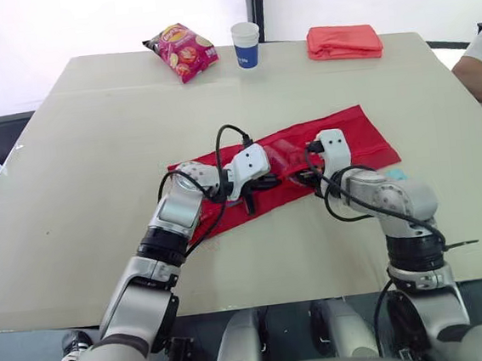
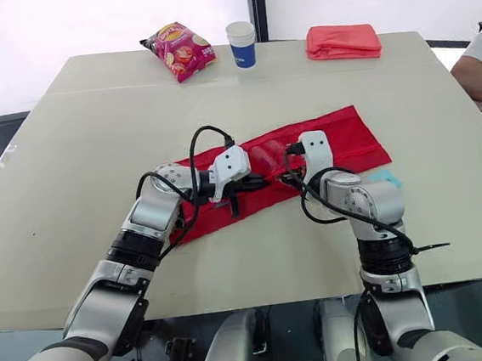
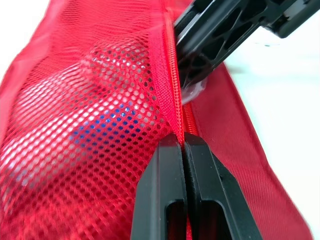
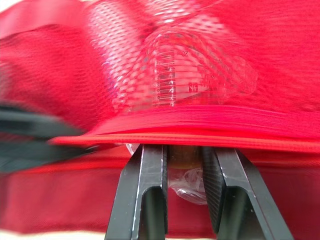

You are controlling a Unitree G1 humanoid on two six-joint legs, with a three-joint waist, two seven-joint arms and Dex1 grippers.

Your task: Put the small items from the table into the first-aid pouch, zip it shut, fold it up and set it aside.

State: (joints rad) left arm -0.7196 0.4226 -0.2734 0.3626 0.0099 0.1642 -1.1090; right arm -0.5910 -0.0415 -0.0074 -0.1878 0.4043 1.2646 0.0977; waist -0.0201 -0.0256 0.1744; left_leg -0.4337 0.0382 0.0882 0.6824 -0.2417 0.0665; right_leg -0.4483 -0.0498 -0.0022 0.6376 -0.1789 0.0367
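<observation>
The red first-aid pouch (image 1: 340, 141) lies unfolded across the middle of the table, its mesh pocket (image 3: 85, 125) holding clear packets (image 4: 172, 82). My left gripper (image 1: 261, 182) is over the pouch's middle, shut on the zipper line (image 3: 175, 100) of the mesh pocket. My right gripper (image 1: 312, 174) faces it from the right at the pocket's opening. Its fingers (image 4: 150, 175) are closed on a small clear-wrapped item (image 4: 185, 172) just below the pocket's edge. A small light-blue item (image 2: 383, 177) peeks out beside the pouch, partly hidden by my right arm.
Along the table's far edge stand a crisp bag (image 1: 182, 51), a paper cup (image 1: 246, 44) and a folded red cloth (image 1: 345, 42). A person's arm (image 1: 479, 68) rests at the right edge of the table.
</observation>
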